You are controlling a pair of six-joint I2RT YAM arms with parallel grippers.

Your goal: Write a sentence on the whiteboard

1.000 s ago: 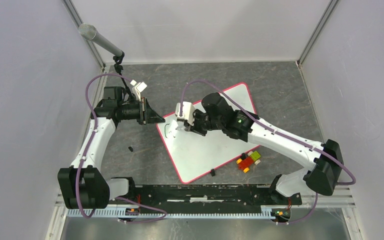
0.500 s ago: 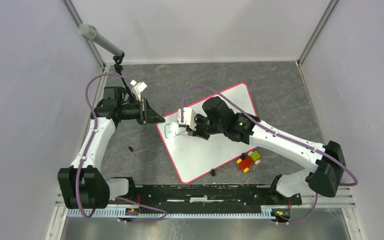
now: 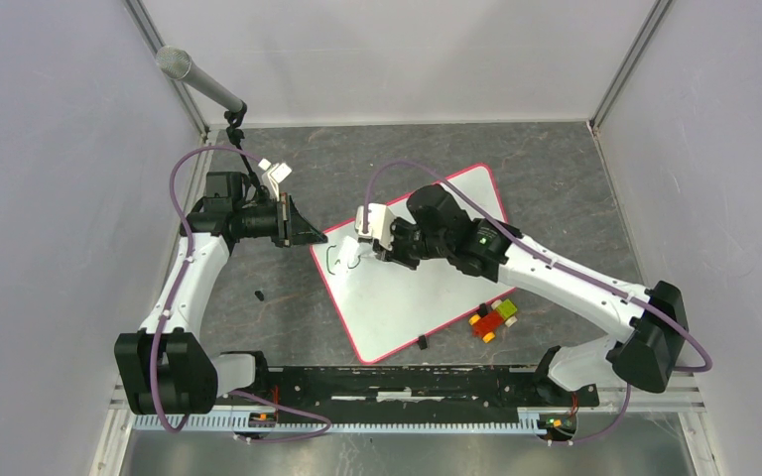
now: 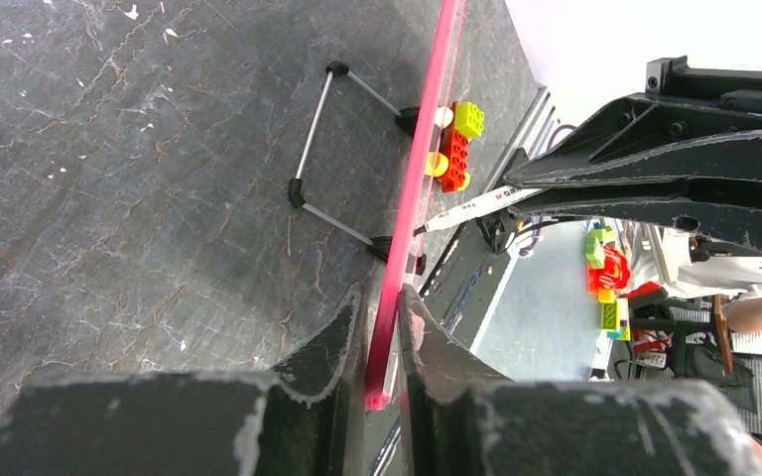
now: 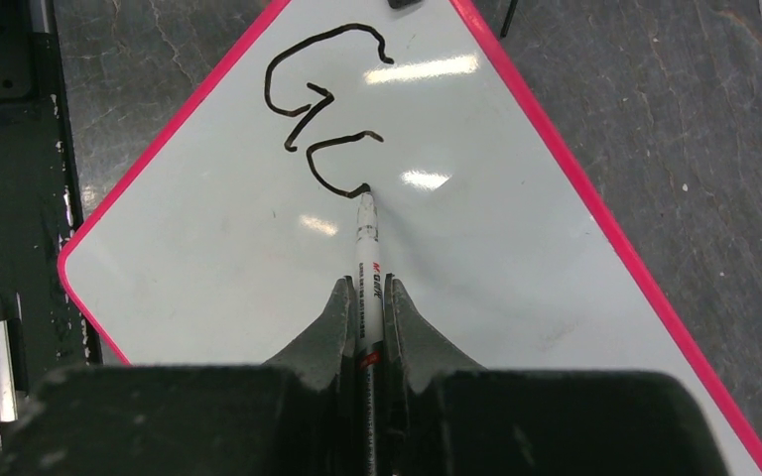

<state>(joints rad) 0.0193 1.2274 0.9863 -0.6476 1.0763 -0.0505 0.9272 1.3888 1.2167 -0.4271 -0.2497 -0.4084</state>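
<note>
The whiteboard (image 3: 427, 297) lies slanted at mid-table, white with a red-pink rim. My left gripper (image 3: 308, 236) is shut on its left corner; in the left wrist view the jaws (image 4: 380, 315) pinch the red rim (image 4: 415, 188) edge-on. My right gripper (image 3: 375, 252) is shut on a white marker (image 5: 366, 253) whose tip touches the whiteboard (image 5: 496, 268). Of the sentence (image 5: 323, 104), only a black "G" and the open curve of a second letter show, near the board's left corner (image 3: 343, 260). The marker (image 4: 468, 206) also shows in the left wrist view.
A cluster of coloured toy bricks (image 3: 494, 319) sits by the board's right edge. A small black cap (image 3: 259, 295) lies left of the board and a black piece (image 3: 422, 342) at its near edge. A microphone (image 3: 198, 79) stands at the back left. The board's wire stand (image 4: 322, 149) shows underneath.
My right gripper has moved the marker across the board's left corner, and the second letter's black curve has been added to the "G" already there. The left arm has held still.
</note>
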